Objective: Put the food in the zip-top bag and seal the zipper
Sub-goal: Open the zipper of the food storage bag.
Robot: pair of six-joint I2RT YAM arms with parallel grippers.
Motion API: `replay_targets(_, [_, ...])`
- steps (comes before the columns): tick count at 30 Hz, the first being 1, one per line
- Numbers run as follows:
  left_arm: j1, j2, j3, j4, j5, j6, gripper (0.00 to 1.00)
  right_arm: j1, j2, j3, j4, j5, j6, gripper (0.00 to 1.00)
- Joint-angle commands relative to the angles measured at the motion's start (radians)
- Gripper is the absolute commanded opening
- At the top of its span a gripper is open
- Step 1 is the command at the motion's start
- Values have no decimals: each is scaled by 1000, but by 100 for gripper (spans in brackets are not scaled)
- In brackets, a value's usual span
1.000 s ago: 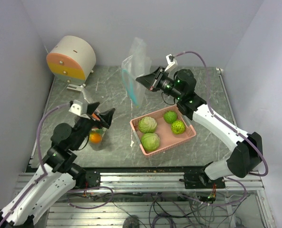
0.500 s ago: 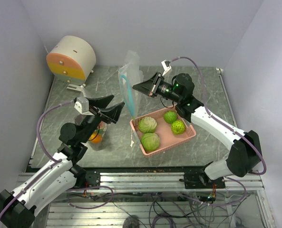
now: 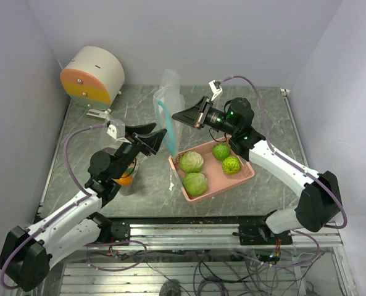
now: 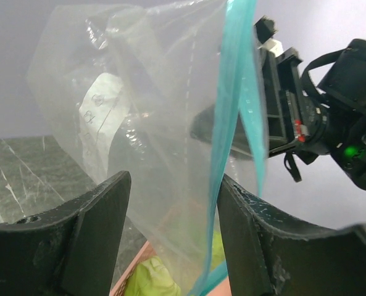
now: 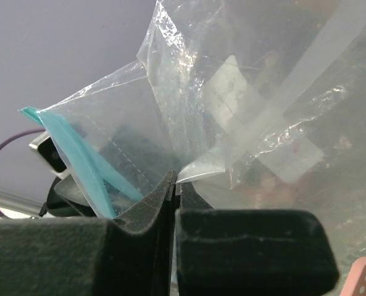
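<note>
The zip-top bag (image 3: 168, 102) is held aloft, pinched in the right gripper's (image 3: 176, 115) closed jaws. The left gripper's (image 4: 173, 185) jaws are parted, and the zipper (image 4: 229, 123) is seen between them.

Two pale green cabbage balls (image 3: 192, 161) (image 3: 195, 183) and two darker green pieces (image 3: 221, 152) (image 3: 231, 164) are sitting in one pink tray (image 3: 223, 186); one orange fruit (image 3: 124, 180) and one zip-top bag (image 3: 170, 92) are showing.

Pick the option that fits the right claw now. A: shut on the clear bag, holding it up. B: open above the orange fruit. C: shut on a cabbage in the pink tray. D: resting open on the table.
A: in the right wrist view the right claw is closed, with the film of the zip-top bag pinched between its fingers.
</note>
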Motion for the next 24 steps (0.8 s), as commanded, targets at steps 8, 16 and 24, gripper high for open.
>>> replay_targets(8, [-6,95,44,73,-57,-22,61,6,-60,-61,101,-64,58,0])
replay_targets(16, [-11,150,64,87,-35,2,28,31,-52,-73,137,-86,80,0])
replay_targets(24, [-11,-121,314,-737,-194,236,7,-19,-155,-81,-100,40,-79,0])
